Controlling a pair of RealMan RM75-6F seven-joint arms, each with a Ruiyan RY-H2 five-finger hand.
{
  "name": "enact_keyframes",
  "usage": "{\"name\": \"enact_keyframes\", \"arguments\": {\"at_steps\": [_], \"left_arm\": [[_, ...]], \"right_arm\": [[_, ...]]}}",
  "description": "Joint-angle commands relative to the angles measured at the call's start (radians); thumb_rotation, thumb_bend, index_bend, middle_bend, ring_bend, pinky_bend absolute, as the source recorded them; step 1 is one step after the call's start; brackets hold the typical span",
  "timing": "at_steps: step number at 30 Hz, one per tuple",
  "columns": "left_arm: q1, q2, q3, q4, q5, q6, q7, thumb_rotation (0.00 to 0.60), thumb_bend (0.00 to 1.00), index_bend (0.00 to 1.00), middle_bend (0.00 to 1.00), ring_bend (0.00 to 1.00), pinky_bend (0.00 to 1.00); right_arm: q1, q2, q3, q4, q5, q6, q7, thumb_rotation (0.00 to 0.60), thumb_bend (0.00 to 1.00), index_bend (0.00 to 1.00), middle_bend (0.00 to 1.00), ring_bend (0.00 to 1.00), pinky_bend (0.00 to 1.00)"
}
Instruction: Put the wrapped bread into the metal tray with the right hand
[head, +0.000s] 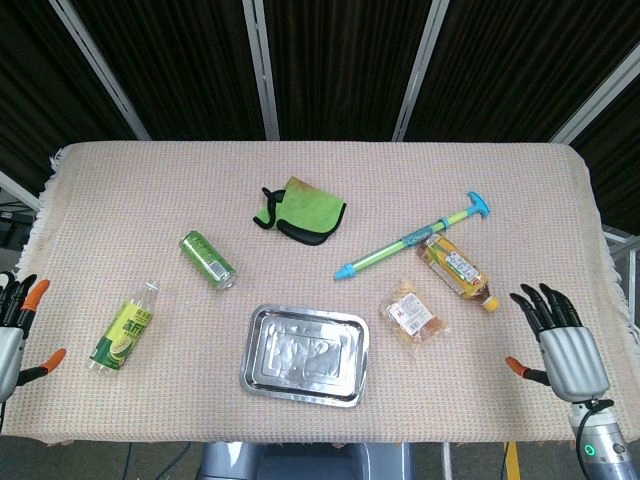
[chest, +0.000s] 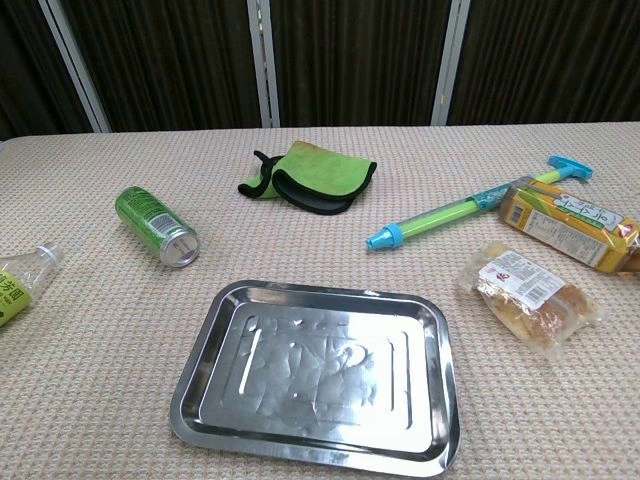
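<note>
The wrapped bread (head: 415, 315) (chest: 528, 294), in clear plastic with a red-and-white label, lies flat on the cloth just right of the empty metal tray (head: 304, 354) (chest: 318, 376). My right hand (head: 560, 345) hovers open at the table's front right corner, well to the right of the bread, fingers spread and holding nothing. At the front left edge my left hand (head: 12, 330) is partly cut off, fingers apart and empty. Neither hand shows in the chest view.
An amber tea bottle (head: 456, 270) lies close behind the bread, beside a green-blue water pump toy (head: 410, 237). A green cloth (head: 303, 210) sits mid-table, a green can (head: 208, 260) and a lime drink bottle (head: 124, 328) at left.
</note>
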Motion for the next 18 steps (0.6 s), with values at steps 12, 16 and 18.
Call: {"name": "enact_keyframes", "arguments": {"at_steps": [12,16,18], "left_arm": [[-0.012,0.011,-0.007,-0.022,-0.007,-0.017,0.017,0.597,0.18,0.05,0.0,0.0,0.0],[-0.017,0.014,-0.009,-0.029,-0.011,-0.026,0.025,0.597,0.18,0.05,0.0,0.0,0.0],[-0.019,0.016,-0.011,-0.031,-0.014,-0.027,0.027,0.597,0.18,0.05,0.0,0.0,0.0]], "right_arm": [[0.219,0.011,0.014,-0.083,-0.05,-0.302,0.016,0.6,0.0,0.08,0.07,0.0,0.11],[0.295,-0.007,0.022,-0.085,-0.029,-0.421,0.017,0.6,0.0,0.07,0.06,0.0,0.11],[0.328,-0.018,0.027,-0.076,-0.01,-0.473,0.015,0.6,0.0,0.07,0.06,0.0,0.11]]}}
